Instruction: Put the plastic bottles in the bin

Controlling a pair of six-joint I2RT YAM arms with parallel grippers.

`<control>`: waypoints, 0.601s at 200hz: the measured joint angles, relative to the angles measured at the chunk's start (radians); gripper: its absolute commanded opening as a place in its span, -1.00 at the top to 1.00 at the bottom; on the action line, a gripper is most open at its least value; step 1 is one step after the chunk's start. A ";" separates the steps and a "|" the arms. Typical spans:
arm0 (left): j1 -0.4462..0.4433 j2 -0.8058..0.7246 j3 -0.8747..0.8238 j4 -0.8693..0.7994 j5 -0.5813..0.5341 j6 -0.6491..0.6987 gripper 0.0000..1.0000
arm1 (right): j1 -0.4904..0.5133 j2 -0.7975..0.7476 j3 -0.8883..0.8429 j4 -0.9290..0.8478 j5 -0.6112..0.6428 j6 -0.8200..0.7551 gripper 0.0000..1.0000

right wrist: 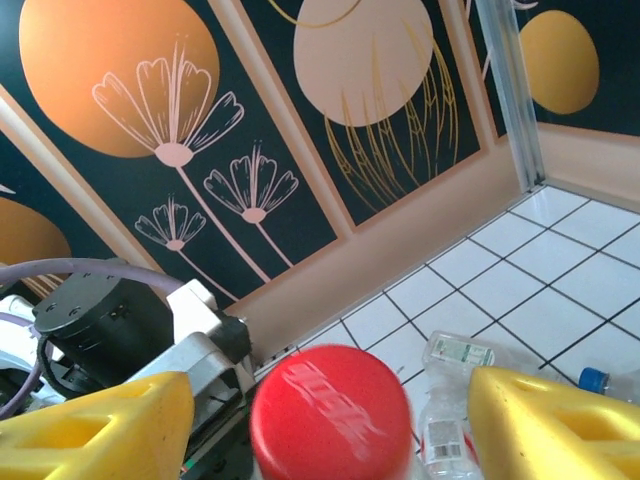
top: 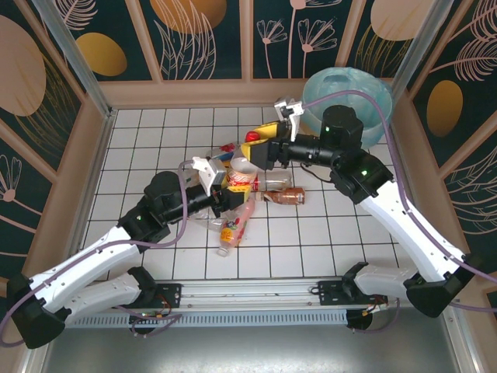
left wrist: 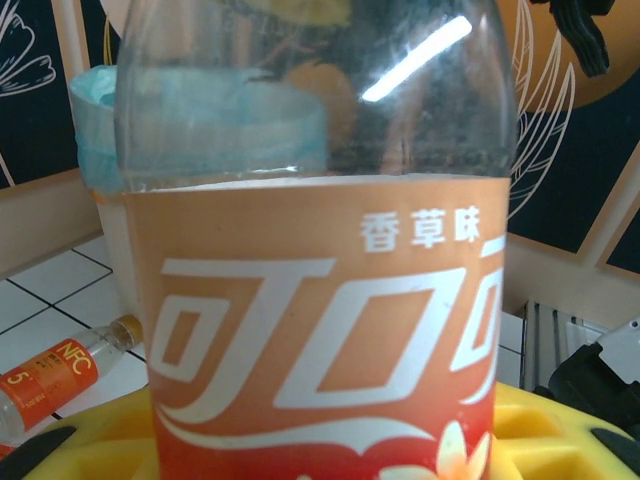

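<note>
The orange-labelled bottle (top: 241, 179), clear above its orange band with white characters (left wrist: 320, 330), is up off the middle of the desk (top: 140, 132), gripped around its lower body by the left tool (top: 231, 188). That tool's yellow fingers (left wrist: 90, 440) press in on both sides at the bottom of the left wrist view. A red cap (right wrist: 330, 415) tops the clear shoulder. The right tool (top: 256, 144) reaches in from the right, and its yellow fingers (right wrist: 95, 430) stand wide on either side of the cap, with a gap visible on each side. Around the held bottle other plastic bottles lie on the tiles. A brown bottle (top: 286, 196) lies on its side just to the right. A pink bottle (top: 237, 221) lies toward the near edge, and clear bottles (right wrist: 455, 352) lie beyond the cap, one with a blue cap (right wrist: 593, 380). A small bottle with an orange NFC label (left wrist: 60, 372) lies flat on the desk to the left in the left wrist view. The bin (top: 365, 97), lined with a light-blue bag, stands at the far right corner of the desk, well apart from the held bottle.
</note>
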 measured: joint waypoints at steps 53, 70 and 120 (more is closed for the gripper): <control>-0.003 0.080 0.045 -0.044 0.027 0.041 0.55 | 0.012 0.080 0.073 -0.098 0.052 -0.048 0.16; -0.005 0.128 0.117 -0.078 0.011 0.073 0.54 | 0.000 0.091 0.083 -0.107 0.090 -0.048 0.19; -0.020 0.129 0.130 -0.084 -0.006 0.137 0.53 | -0.037 -0.015 -0.021 -0.032 0.066 -0.036 0.63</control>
